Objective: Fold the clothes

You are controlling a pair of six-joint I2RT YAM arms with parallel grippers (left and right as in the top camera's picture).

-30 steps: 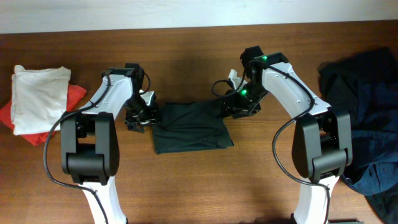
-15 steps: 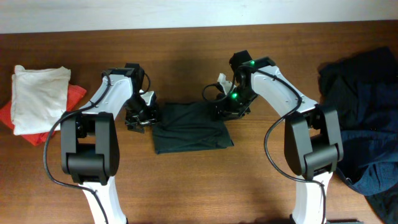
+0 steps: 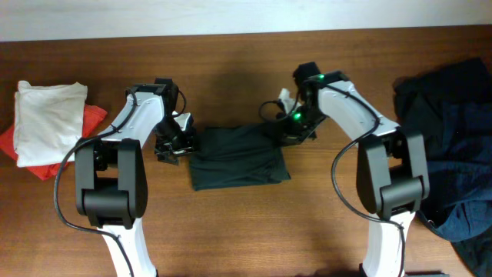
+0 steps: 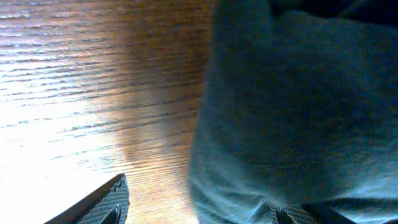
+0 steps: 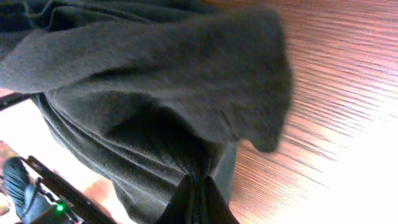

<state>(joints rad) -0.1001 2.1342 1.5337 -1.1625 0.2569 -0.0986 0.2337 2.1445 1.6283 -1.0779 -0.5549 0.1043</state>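
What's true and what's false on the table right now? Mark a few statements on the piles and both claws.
The white garment lies on the red garment. True.
The dark garment mid-table is spread out unfolded. False: it is folded into a compact rectangle.
The left claw is open. True.
The right claw hangs clear of cloth. False: it pinches the dark garment.
The navy pile sits at far left. False: it is at far right.

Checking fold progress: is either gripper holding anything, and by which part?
The right gripper pinches the dark garment by its far right corner. The left gripper is open at the left edge, holding nothing.
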